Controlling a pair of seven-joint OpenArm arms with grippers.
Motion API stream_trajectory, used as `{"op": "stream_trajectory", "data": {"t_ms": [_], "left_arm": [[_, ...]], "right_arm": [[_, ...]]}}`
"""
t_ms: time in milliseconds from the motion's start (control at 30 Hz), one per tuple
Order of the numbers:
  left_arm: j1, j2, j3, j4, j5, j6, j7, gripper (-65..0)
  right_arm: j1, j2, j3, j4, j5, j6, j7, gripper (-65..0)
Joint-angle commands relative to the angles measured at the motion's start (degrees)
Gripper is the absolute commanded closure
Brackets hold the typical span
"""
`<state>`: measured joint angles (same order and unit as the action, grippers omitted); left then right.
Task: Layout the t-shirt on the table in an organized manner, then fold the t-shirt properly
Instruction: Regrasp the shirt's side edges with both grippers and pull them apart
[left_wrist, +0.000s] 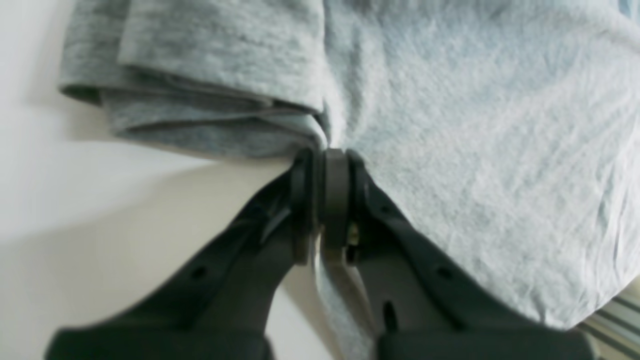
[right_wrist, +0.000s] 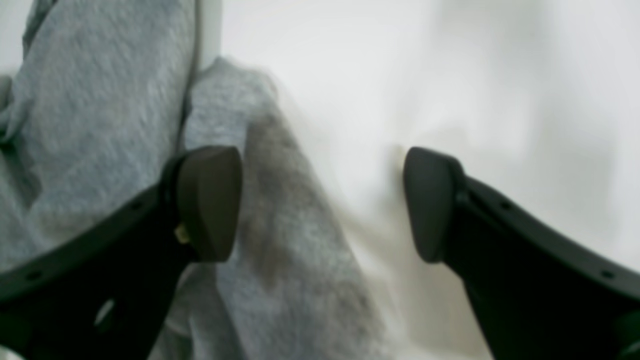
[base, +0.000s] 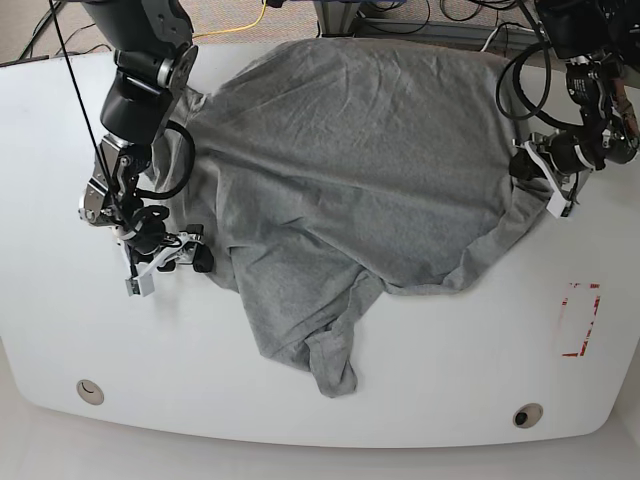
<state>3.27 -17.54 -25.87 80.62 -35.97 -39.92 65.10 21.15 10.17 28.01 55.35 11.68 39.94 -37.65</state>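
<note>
A soft, limp grey t-shirt (base: 350, 190) lies crumpled across the white worktop (base: 200, 350). The right gripper (right_wrist: 322, 202) stands open at one edge. Farther across, the left gripper (left_wrist: 327, 160) pinches the opposite edge. Hems look like the best holds.

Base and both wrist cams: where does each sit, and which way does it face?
Base: overhead, looking down on the table, the t-shirt and both arms.
Left wrist: on the left arm, facing along its claw, shut on the t-shirt's edge.
Right wrist: on the right arm, facing along its open claw at the t-shirt's edge.
Shared: all three show the t-shirt on the white table; base also shows both claws.
</note>
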Motion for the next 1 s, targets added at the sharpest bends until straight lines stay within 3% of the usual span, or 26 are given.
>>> {"op": "stream_trajectory", "data": {"t_ms": [0,233,333,700,867,967], "left_arm": [[-1.1,-2.0,-0.3,0.9,-0.9,-0.1,-0.9,-1.7],[-1.7,-4.2,-0.3,0.7,-0.9,-0.1,-1.1,-1.7],[-2.6,-5.1,-0.3,0.6,-0.9,-0.1,-1.1,-1.7],[-6.0,-8.7,-0.2,-1.7,-0.8,-0.1,-1.1,-1.7],[-8.5,-11.4,-0.2,-5.2,-0.8,-0.1,-1.3,-1.8],[-10.9,-13.0,-0.2,-8.7,-0.8,-0.1,-2.4,-1.9]], "right_arm": [[1.2,0.3,-0.1,-0.2,0.1,0.1,-0.1,-49.0],[1.2,-1.0,-5.1,-0.2,0.5,0.1,-0.1,-48.5],[1.2,-1.2,-7.6,-0.2,0.6,0.1,-0.1,-44.5],[1.1,-3.4,-9.4,-0.2,0.6,0.1,-0.1,-20.0],[1.2,-2.5,-9.3,-0.1,0.6,0.1,-0.1,-2.4],[1.3,-0.6,-9.3,1.0,0.6,0.1,-0.2,0.0]]}}
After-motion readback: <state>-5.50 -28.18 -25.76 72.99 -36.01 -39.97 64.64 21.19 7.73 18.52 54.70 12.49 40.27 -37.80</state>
